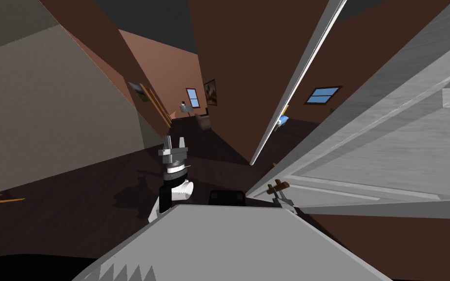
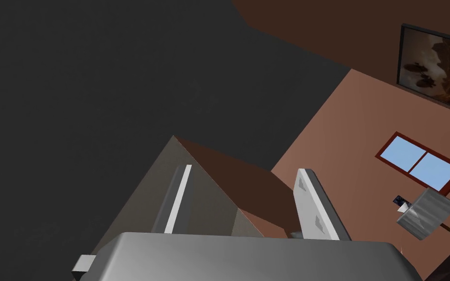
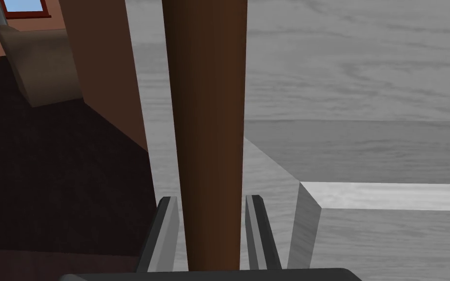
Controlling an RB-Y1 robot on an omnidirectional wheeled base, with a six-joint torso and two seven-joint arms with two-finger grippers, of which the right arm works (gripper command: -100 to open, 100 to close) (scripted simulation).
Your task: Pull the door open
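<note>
The grey panelled door [image 1: 390, 146] stands ajar on my right, its pale edge [image 1: 295, 85] running up and away from me. A brown handle [image 1: 277, 187] sticks out of the door's near face. My right gripper [image 1: 283, 199] is at that handle. In the right wrist view the brown handle [image 3: 204, 97] runs as a bar between the two fingers, and the right gripper [image 3: 212, 200] is open around it, fingers clear of its sides, with the grey door [image 3: 365, 88] behind. My left gripper [image 1: 174, 142] is held up in front of my chest, open and holding nothing [image 2: 246, 170].
Past the door's edge lies a dark floor [image 1: 209, 146] leading to a room with an armchair [image 1: 202, 120], a lamp [image 1: 185, 106] and a window [image 1: 193, 97]. A tan wall [image 1: 48, 112] stands close on my left, and a brown wall [image 1: 248, 63] rises beside the opening.
</note>
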